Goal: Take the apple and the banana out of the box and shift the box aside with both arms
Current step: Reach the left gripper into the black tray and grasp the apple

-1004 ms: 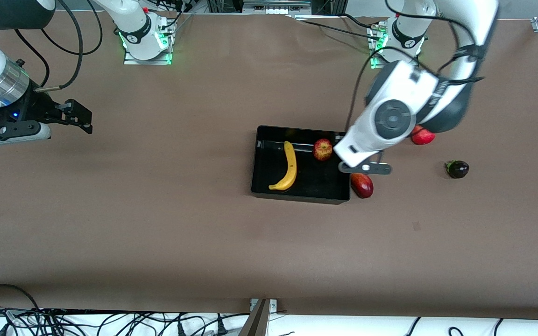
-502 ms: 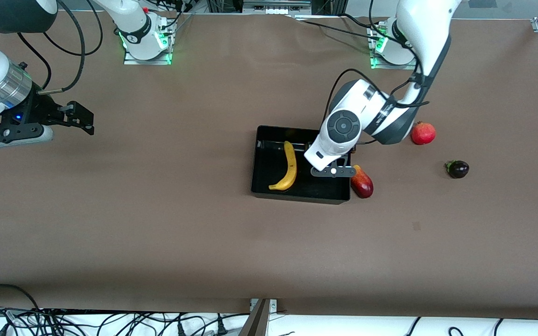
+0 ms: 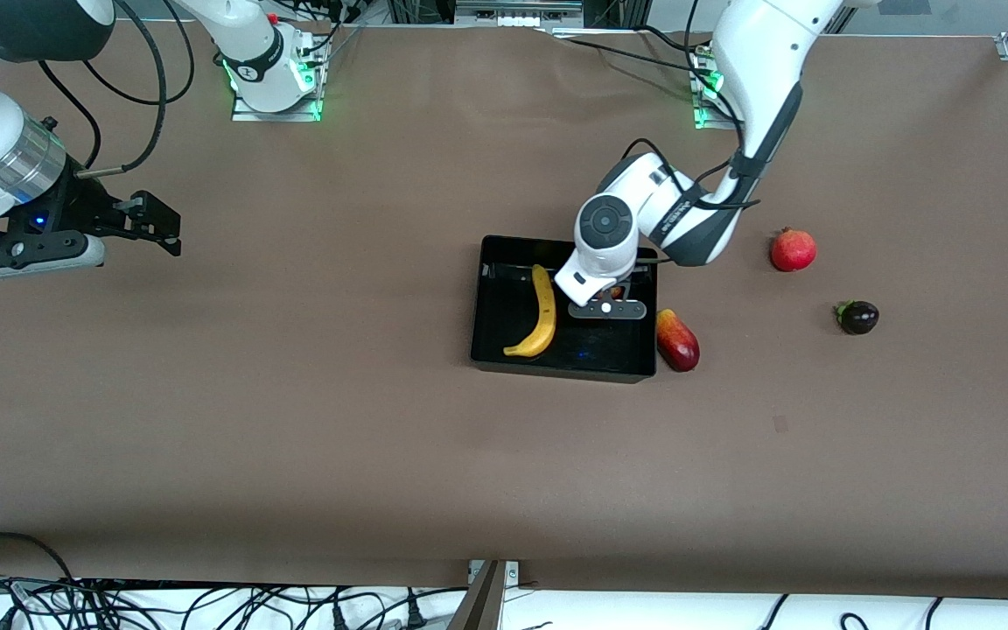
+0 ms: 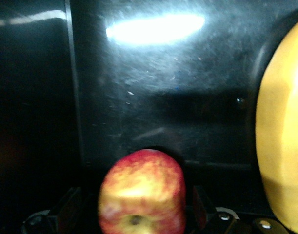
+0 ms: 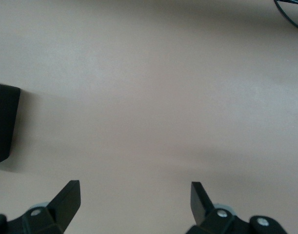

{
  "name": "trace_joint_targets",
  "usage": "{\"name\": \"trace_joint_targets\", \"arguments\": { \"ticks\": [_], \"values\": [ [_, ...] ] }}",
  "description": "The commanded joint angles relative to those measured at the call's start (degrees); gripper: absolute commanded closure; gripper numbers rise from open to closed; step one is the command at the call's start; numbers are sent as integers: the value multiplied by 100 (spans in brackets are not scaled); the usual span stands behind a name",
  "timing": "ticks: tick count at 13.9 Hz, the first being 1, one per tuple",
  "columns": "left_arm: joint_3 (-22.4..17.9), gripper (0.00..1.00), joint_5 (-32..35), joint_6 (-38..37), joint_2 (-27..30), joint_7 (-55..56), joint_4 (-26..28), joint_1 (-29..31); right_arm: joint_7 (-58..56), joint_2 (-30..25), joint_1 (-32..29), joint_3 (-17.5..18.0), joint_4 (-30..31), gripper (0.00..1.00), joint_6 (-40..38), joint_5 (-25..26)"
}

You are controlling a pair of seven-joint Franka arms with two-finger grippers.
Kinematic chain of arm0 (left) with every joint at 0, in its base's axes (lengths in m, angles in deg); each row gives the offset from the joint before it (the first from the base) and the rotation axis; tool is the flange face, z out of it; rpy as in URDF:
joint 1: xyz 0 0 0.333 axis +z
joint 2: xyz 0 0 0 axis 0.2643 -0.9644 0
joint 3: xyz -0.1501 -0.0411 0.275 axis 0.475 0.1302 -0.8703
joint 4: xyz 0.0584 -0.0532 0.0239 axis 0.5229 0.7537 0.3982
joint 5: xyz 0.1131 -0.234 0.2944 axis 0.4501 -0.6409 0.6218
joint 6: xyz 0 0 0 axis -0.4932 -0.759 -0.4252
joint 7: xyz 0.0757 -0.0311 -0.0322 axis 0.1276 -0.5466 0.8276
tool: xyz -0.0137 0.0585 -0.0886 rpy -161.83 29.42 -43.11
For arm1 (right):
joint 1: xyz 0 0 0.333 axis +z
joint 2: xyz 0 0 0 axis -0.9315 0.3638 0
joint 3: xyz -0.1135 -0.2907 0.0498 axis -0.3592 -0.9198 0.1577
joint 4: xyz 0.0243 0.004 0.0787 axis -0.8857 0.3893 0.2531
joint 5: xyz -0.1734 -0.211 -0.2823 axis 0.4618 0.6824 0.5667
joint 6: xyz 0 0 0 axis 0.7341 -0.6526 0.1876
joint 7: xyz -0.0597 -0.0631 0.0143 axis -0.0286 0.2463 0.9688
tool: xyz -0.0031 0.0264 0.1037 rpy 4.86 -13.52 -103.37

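Right, left gripper (image 4: 134, 209) is down inside the box (image 3: 491, 346), jaws spread wide, nothing clamped. In the left wrist view the apple (image 4: 141, 192) sits squarely between my two fingers (image 4: 66, 207), one dark pad showing on each side of it. I can't tell whether either pad is touching the skin yet; it looks like a small gap on both sides.

Key relation: the apple is centred in the jaw gap, not offset toward either finger. It's round, so no long axis to line up with. My call is that the next move is simply to squeeze, then lift straight up clear of the box wall.

From the front camera the wrist covers nearly all of the apple; only a sliver of red shows under it. It lies in the part of the box toward the left arm's end, close to the wall farther from the front camera.

Banana (image 3: 541, 313) lies in the same box, beside the apple toward the right arm's end. Its long axis runs roughly from the farther wall to the nearer one, curved end nearest the camera. In the wrist view it's a yellow slab close by one finger, so I'd watch for a nudge when closing.

Right gripper (image 3: 154, 223) waits over bare table well away from the box, jaws apart and empty. Left arm is clearly the nearer one for the apple.
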Motion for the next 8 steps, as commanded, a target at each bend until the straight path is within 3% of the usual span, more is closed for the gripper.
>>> {"name": "trace_joint_targets", "arguments": {
  "ticks": [1, 2, 4, 8],
  "values": [
    [-32, 13, 141, 115, -67, 173, -6, -46, 18, 23, -26, 30, -62, 0, 25, 8],
    [-23, 56, 98, 63, -32, 208, -32, -28, 18, 41, -27, 30, -62, 0, 25, 25],
    [-23, 87, 54, -156, 73, 209, -198, -10, 18, 59, -18, 30, -70, 0, 25, 17],
    [-23, 89, -234, -1709, 240, 165, -1250, 25, 18, 50, -18, 30, -70, 0, 8, 34]
  ]
}}
